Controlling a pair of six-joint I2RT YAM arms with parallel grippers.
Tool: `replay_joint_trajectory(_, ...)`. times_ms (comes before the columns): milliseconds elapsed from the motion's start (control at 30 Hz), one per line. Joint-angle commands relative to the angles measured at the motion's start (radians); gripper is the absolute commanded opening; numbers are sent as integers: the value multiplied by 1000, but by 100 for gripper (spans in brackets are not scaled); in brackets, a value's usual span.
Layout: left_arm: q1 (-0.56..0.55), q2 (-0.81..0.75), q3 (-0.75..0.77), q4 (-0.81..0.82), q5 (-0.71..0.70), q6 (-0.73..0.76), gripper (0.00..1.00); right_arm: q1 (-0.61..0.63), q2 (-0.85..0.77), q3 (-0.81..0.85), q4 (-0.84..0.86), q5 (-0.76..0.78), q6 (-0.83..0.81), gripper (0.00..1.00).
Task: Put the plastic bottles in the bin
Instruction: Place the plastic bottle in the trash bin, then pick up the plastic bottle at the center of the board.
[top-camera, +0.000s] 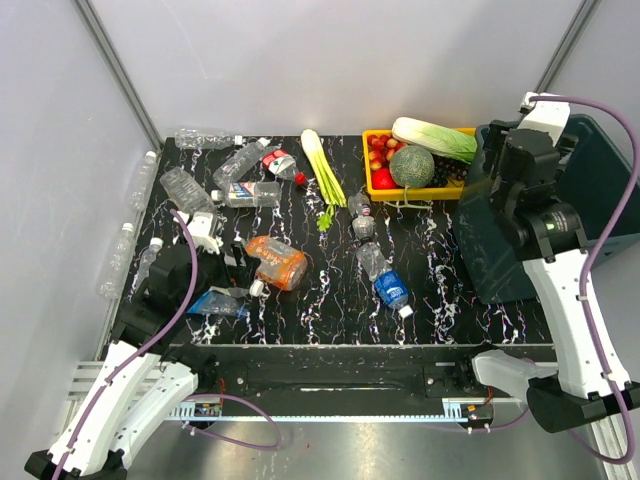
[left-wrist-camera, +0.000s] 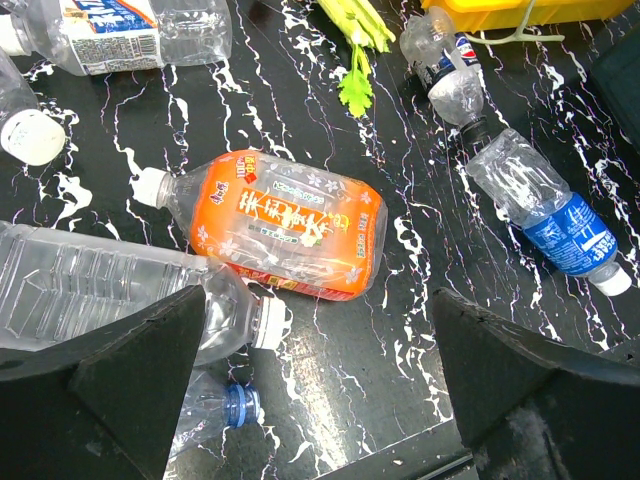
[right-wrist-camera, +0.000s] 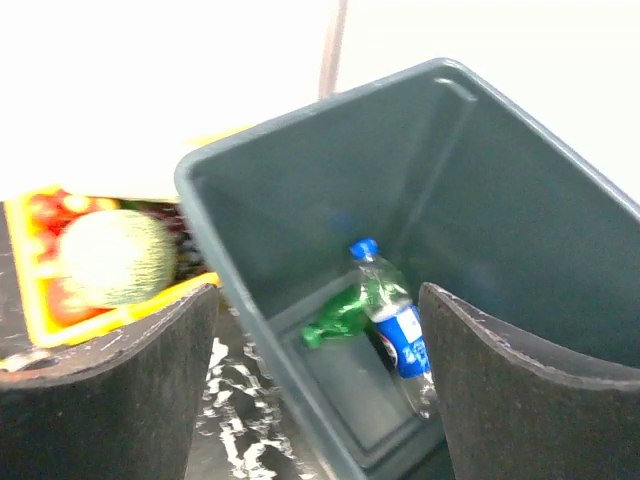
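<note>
While the left gripper (left-wrist-camera: 315, 335) hangs spread and empty, the orange bottle (left-wrist-camera: 285, 225) lies at twelve o'clock just beyond its fingertips (left-wrist-camera: 165, 335), a clear bottle (left-wrist-camera: 90, 285) at nine. The right gripper (right-wrist-camera: 318, 295), likewise released, hovers over the bin (right-wrist-camera: 480, 180); a green bottle (right-wrist-camera: 340, 312) and a blue-labelled bottle (right-wrist-camera: 398, 325) lie inside, between its fingers (right-wrist-camera: 130, 380).

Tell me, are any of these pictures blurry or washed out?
Right wrist view: the melon and yellow tray are smeared soft, and the background above the bin is blown out white. Left wrist view: crisp, with a bright glare patch on the glossy table near the orange bottle. Top external view: even light, sharp throughout.
</note>
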Motion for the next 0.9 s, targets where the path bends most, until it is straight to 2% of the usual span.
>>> replay_joint_trajectory(0,-4,-3,3,27,-7,-8,99,1,-15,85,-88,-311,140,86)
replay_joint_trajectory(167,-4,-9,3,29,-10,-8,99,4,-1,76,-68,-644,191,85)
replay_joint_trajectory(333,-4,-5,3,27,-9,-6,99,77,8,21,-25,-758,222,85)
replay_joint_trajectory(467,-4,-3,3,27,-7,-6,99,226,39,-25,1,-773,228,85)
replay_joint_trajectory(567,-4,-8,3,28,-9,-6,99,359,91,-71,-5,-689,232,85)
replay_joint_trajectory(867,-4,-17,1,27,-7,-6,99,450,240,-250,1,-617,331,85)
